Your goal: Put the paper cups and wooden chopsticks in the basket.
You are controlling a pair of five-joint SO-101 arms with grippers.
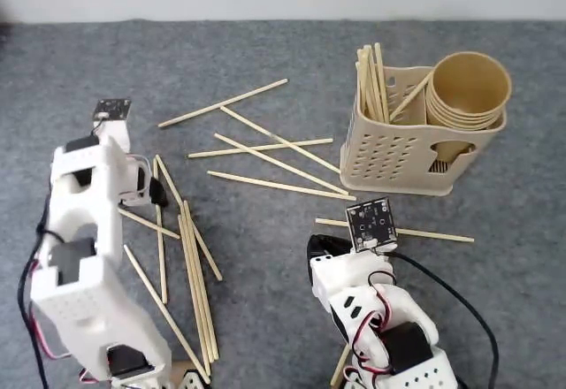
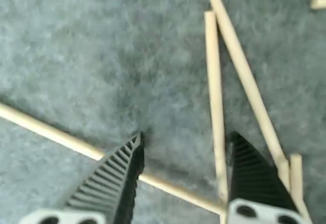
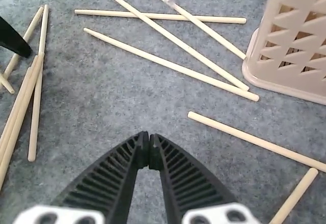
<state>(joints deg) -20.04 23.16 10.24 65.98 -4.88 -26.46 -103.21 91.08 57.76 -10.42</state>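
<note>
A beige basket (image 1: 398, 155) stands at the back right, holding stacked paper cups (image 1: 469, 88) and several wooden chopsticks (image 1: 371, 80). More chopsticks (image 1: 270, 146) lie scattered on the grey carpet in the middle, and a bunch (image 1: 190, 256) lies near the left arm. My left gripper (image 2: 186, 137) is open and low over the carpet, its fingers astride one chopstick (image 2: 61, 137) that runs beneath them. It sits at the left (image 1: 157, 192). My right gripper (image 3: 148, 136) is shut and empty, hovering above bare carpet in front of the basket (image 3: 295, 46).
One chopstick (image 1: 424, 232) lies just in front of the basket, beside the right arm's wrist. Two chopsticks (image 2: 239, 66) meet in a narrow V near the left gripper's far finger. The carpet at the far left back is free.
</note>
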